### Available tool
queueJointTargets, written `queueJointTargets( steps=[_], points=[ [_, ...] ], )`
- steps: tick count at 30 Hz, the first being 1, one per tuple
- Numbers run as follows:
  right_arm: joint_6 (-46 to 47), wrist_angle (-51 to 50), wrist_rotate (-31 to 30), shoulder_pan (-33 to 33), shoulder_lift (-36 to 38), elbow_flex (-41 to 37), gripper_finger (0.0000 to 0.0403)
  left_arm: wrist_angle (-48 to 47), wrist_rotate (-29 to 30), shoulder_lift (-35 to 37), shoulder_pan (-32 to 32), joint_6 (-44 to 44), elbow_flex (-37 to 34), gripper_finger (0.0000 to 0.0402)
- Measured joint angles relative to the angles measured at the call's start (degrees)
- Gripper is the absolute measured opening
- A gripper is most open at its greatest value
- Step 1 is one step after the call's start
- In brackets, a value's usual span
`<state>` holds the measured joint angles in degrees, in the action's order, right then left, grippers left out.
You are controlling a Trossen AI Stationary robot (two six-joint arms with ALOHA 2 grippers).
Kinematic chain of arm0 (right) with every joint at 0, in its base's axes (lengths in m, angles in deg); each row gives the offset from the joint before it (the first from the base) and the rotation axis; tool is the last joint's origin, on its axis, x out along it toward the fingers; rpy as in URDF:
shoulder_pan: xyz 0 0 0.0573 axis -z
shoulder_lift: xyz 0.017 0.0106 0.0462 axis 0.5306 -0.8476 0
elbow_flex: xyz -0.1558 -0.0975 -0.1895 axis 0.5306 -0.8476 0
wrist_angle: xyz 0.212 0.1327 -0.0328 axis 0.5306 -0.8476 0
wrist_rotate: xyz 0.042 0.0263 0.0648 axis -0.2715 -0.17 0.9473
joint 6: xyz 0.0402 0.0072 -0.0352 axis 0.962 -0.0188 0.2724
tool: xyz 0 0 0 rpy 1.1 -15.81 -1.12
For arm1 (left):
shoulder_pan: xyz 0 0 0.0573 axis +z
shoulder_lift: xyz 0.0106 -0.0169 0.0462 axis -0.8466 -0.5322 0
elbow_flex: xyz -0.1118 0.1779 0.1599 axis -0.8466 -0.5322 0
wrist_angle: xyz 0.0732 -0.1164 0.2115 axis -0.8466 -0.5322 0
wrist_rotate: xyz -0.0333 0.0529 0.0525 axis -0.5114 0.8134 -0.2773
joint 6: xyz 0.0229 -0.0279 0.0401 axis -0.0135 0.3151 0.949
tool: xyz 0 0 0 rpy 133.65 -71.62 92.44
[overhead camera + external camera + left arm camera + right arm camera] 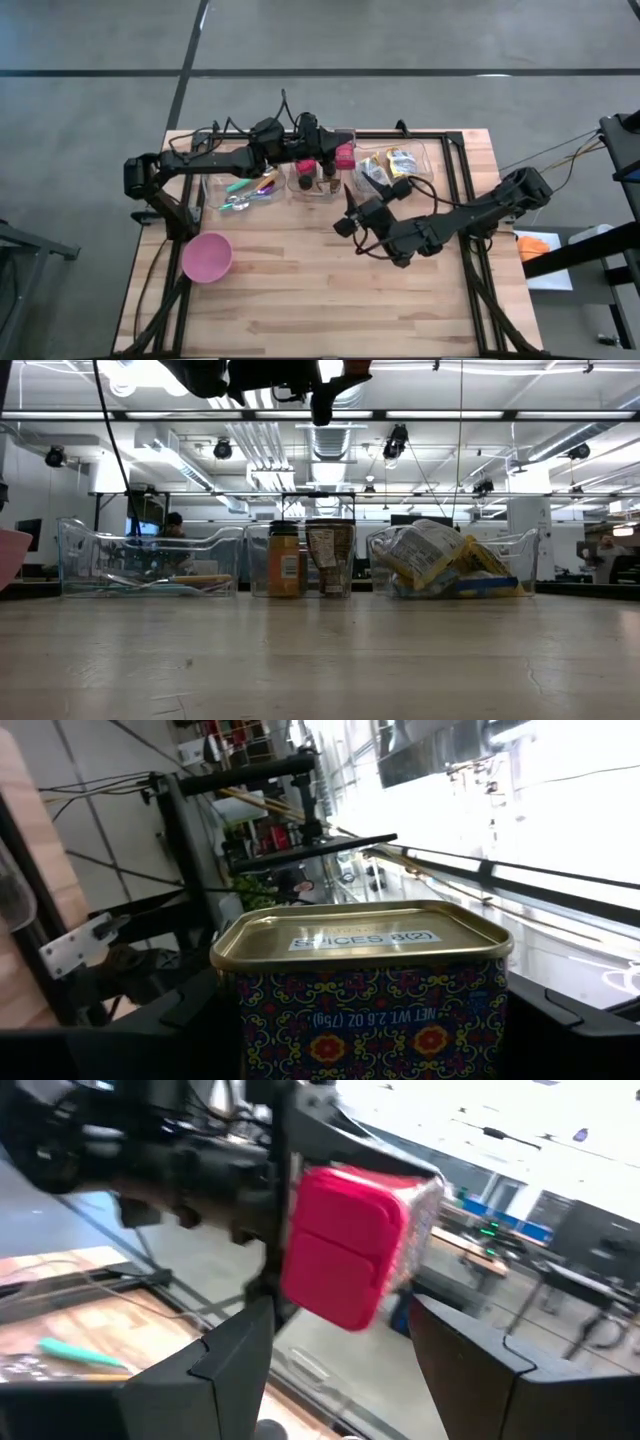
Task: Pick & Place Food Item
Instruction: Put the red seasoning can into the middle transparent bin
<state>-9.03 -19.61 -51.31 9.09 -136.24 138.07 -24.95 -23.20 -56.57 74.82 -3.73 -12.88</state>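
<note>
We see bare table (330, 290) near front edge. Left gripper (340, 156) clamps spice tin (365, 985) above middle bin (315, 185); right gripper (352, 208) released, beside.

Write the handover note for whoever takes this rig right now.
Left gripper: jaws shut on the pink spice tin, held in the air over the middle clear bin.
Right gripper: jaws open, empty, near the packet bin, facing the tin.
Cutlery bin at left, pink bowl on the table in front.
Done: tin picked.
Left: set it down; where cannot be told.
</note>
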Motion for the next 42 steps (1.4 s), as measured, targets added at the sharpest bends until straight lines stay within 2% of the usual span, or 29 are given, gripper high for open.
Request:
queueJointTargets(
  steps=[7, 12, 23, 31, 37, 42],
  points=[
    [2.28, -0.25, 0.41, 2.39, -0.47, -0.13, 0.0229, 1.79, -0.16, 0.0, 0.13, 0.01, 0.0, 0.0295],
    [6.29, -0.4, 0.42, 3.57, -0.44, -0.71, 0.0229, 3.11, -2.58, 0.0, 0.15, -1.61, 0.0, 0.0295],
    [6.77, 0.19, -0.24, 5.08, -1.88, -0.25, 0.0229, 3.1, -5.8, 0.0, 0.35, -1.86, 0.0, 0.0295],
    [-0.01, 0.31, 2.02, 5.64, -4.12, 2.7, 0.0229, 2.28, -4.27, 0.0, 1.3, -1.2, 0.0, 0.0295],
    [-5.64, 0.41, 2.49, 6.02, -4.9, 5.05, 0.0229, 2.4, -5.82, 0.02, 1.66, -1.52, -0.26, 0.0295],
    [-6.39, 0.23, 3.79, 6.3, -4.88, 5.61, 0.0229, 3.2, -6.79, 0.04, 1.73, -2.15, -0.31, 0.0295]
  ],
)
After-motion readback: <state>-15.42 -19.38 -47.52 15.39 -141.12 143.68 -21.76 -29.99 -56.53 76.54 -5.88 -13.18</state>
